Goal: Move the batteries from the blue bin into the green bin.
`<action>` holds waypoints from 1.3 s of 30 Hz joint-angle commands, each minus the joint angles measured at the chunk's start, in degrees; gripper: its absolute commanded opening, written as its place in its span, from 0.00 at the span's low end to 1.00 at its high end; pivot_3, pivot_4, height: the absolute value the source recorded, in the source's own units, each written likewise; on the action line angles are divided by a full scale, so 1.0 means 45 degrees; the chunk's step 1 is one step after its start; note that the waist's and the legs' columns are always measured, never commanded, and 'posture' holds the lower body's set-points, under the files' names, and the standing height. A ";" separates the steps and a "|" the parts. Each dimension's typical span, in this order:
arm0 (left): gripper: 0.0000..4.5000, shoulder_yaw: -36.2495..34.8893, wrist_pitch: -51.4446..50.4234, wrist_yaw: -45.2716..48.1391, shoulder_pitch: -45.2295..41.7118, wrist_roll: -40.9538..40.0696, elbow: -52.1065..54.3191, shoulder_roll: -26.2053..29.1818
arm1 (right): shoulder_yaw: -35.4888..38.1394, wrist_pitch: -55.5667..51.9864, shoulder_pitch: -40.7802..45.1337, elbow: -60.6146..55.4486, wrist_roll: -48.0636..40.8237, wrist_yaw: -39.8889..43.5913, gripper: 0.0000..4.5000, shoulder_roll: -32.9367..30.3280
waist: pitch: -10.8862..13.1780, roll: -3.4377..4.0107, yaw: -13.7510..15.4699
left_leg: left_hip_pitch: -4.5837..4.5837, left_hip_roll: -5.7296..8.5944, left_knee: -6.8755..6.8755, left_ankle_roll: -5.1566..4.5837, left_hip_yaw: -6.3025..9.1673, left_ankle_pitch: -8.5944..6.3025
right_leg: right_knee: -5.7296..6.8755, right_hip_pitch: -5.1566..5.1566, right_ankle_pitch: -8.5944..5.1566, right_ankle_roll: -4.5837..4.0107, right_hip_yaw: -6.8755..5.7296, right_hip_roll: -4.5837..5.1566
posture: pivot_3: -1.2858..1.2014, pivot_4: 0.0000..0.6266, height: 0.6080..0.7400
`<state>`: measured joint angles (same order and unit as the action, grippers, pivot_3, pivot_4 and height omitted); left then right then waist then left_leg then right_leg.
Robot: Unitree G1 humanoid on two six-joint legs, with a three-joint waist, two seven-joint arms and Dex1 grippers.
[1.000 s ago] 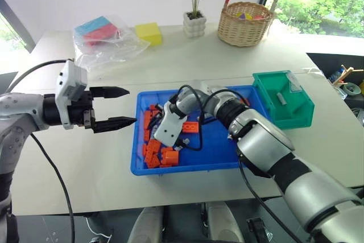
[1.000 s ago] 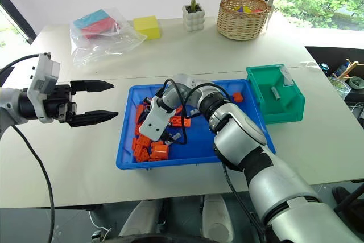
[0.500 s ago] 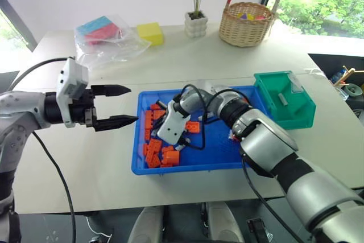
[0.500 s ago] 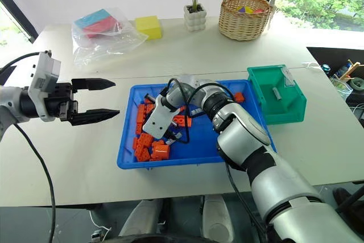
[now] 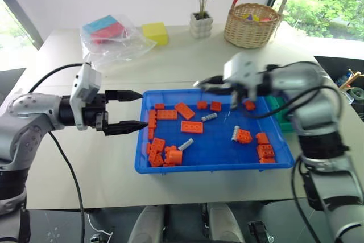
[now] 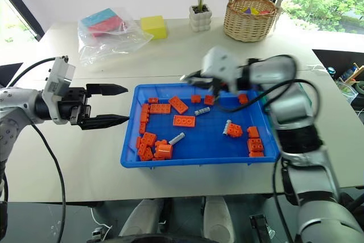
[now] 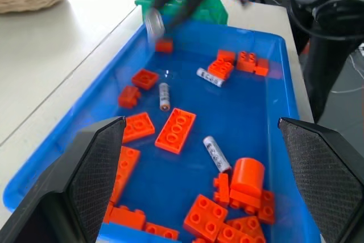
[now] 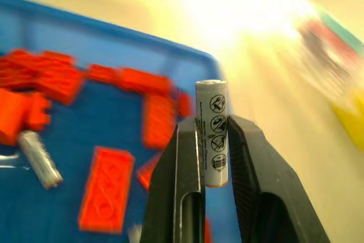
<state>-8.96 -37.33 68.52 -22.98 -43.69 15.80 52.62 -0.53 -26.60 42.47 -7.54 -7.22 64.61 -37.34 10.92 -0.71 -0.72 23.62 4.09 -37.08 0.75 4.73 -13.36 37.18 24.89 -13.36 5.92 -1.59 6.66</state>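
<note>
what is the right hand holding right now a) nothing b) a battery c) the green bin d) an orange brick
b: the right wrist view shows a battery pinched upright between the right hand's two black fingers, above the blue bin.

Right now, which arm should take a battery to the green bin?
Right. The right gripper already clamps a battery above the blue bin; the left gripper hangs open beside its left end.
</note>
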 commanded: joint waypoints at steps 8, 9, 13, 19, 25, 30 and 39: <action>1.00 0.0462 0.0348 0.0344 -0.0787 0.0368 -0.0660 -0.0380 | 0.4702 -0.4023 -0.3659 -0.2088 -0.0613 -0.3208 0.02 -0.2573 | 0.0001 -0.0005 0.0034 | 0.0004 -0.0002 -0.0007 -0.0034 -0.0010 -0.0017 | -0.0035 -0.0026 -0.0003 -0.0001 -0.0022 0.0027 | 0.52 0.24 0.71; 1.00 0.0473 0.0359 0.0384 -0.0846 0.0403 -0.0723 -0.0376 | 0.4895 -0.4038 -0.4018 -0.1884 -0.0611 -0.3387 0.02 -0.2657 | 0.0001 -0.0005 0.0017 | 0.0004 -0.0001 -0.0007 -0.0036 -0.0015 -0.0018 | -0.0038 -0.0026 -0.0004 -0.0001 -0.0022 0.0029 | 0.52 0.24 0.71; 1.00 0.0468 0.0391 0.0473 -0.0991 0.0517 -0.0870 -0.0362 | 0.5267 -0.3828 -0.4898 -0.1028 -0.0552 -0.4252 0.02 -0.2703 | 0.0001 -0.0004 -0.0005 | 0.0003 -0.0004 -0.0012 -0.0044 -0.0027 -0.0020 | -0.0042 -0.0026 -0.0003 0.0001 -0.0019 0.0028 | 0.52 0.24 0.71; 1.00 0.0398 0.0305 0.0398 -0.1116 0.0545 -0.0787 -0.0387 | 0.4901 -0.3306 -0.5248 -0.0021 -0.0196 -0.5590 0.45 -0.2523 | 0.0003 -0.0007 0.0028 | 0.0004 -0.0004 -0.0017 -0.0046 -0.0026 -0.0021 | -0.0045 -0.0031 -0.0003 0.0002 -0.0020 0.0027 | 0.52 0.24 0.71; 1.00 0.0159 0.0248 0.0282 -0.0798 0.0421 -0.0500 -0.0333 | 0.4918 -0.3711 -0.4455 -0.0311 -0.0847 -0.5818 0.87 -0.2707 | 0.0005 -0.0005 -0.0007 | 0.0003 -0.0005 -0.0016 -0.0047 -0.0027 -0.0021 | -0.0044 -0.0030 -0.0003 0.0002 -0.0020 0.0024 | 0.52 0.24 0.71; 1.00 0.0121 0.0284 0.0271 -0.0760 0.0451 -0.0537 -0.0315 | 0.4361 -0.4362 -0.3188 -0.2278 -0.2855 -0.4606 0.87 -0.2638 | 0.0011 0.0004 -0.0014 | 0.0003 -0.0008 -0.0015 -0.0049 -0.0025 -0.0022 | -0.0044 -0.0029 -0.0004 0.0004 -0.0020 0.0021 | 0.52 0.24 0.71; 1.00 0.0442 0.0531 0.0460 -0.1376 0.0730 -0.1026 -0.0460 | -0.0599 -0.0859 -0.1959 -0.2547 -0.2762 -0.0107 0.87 -0.2927 | 0.0023 -0.0022 0.0017 | 0.0003 -0.0007 -0.0026 -0.0060 -0.0013 -0.0029 | -0.0097 -0.0064 -0.0003 0.0014 -0.0041 0.0016 | 0.52 0.24 0.71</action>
<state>-6.28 -36.33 70.07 -27.83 -40.53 11.17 50.53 0.20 -35.77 31.26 -20.15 -21.97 59.73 -49.23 11.02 -0.81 -0.65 23.63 4.06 -37.20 0.47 4.66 -13.50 36.70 24.58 -13.37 5.99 -1.78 6.72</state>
